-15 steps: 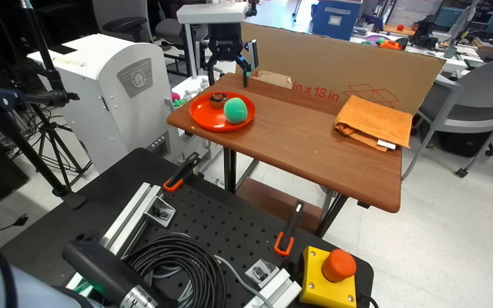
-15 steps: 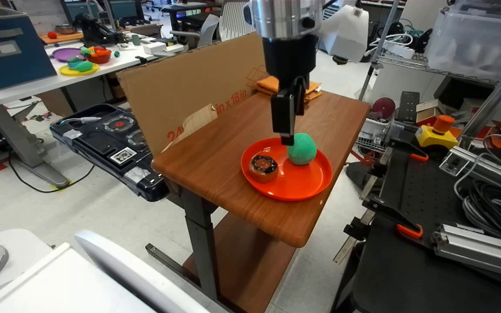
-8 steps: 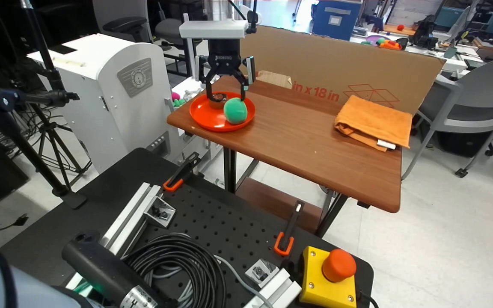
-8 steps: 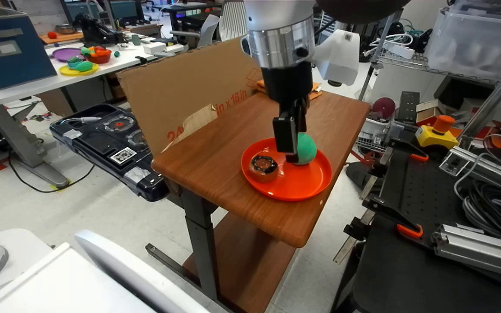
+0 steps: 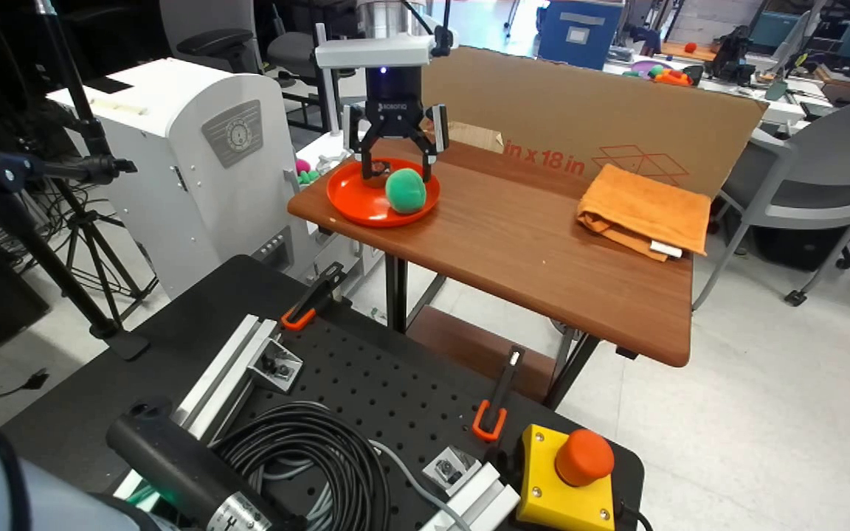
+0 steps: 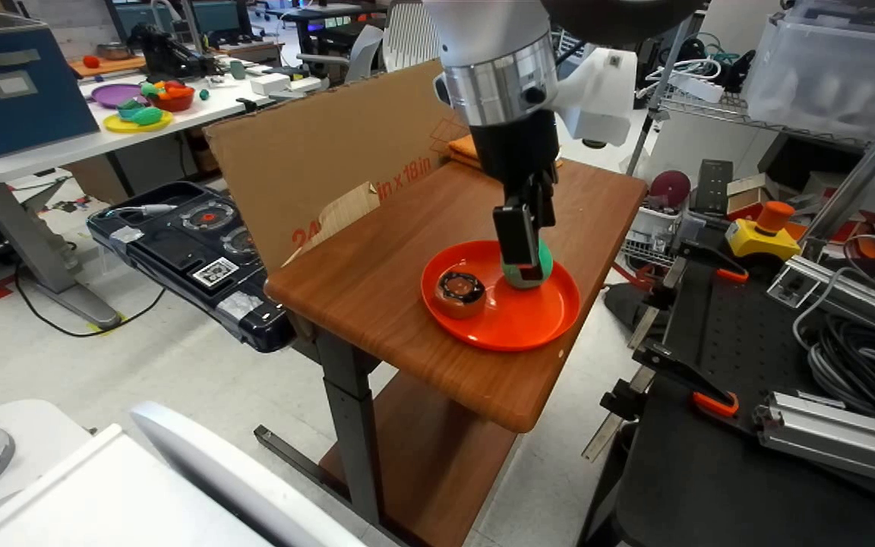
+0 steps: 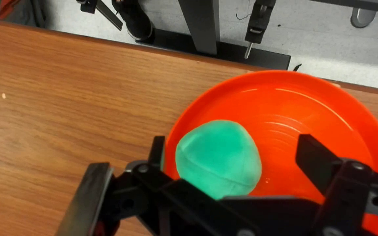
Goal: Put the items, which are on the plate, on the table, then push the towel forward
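One rectangular, dark reddish-brown wooden table spans the middle of both exterior views. One tall tan cardboard sheet stands along one long side, walling it off; along the opposite side, a strip of pale floor separates the table from one black perforated board. Over one end of the table hangs one black two-fingered gripper, pointing down. Its two fingers stand wide apart — it has hold of nothing.

One flat, folded, rectangular orange cloth towel lies at the opposite end of the table, near the cardboard and reaching that end's edge. One round, shallow, glossy orange-red plate lies below the gripper, its rim just beside the long edge that faces the board, with more wood showing toward the cardboard. Between plate and towel runs a long stretch of bare wood — the widest open room on the table.

Two items rest on the plate. One bright green, soft-looking ball sits toward the towel side; in the wrist view it shows between the fingers, nearer one, though whether either touches it I cannot tell. One smaller, squat, brown-orange lump with a dark-patterned top sits toward the cardboard side, apart from the ball.
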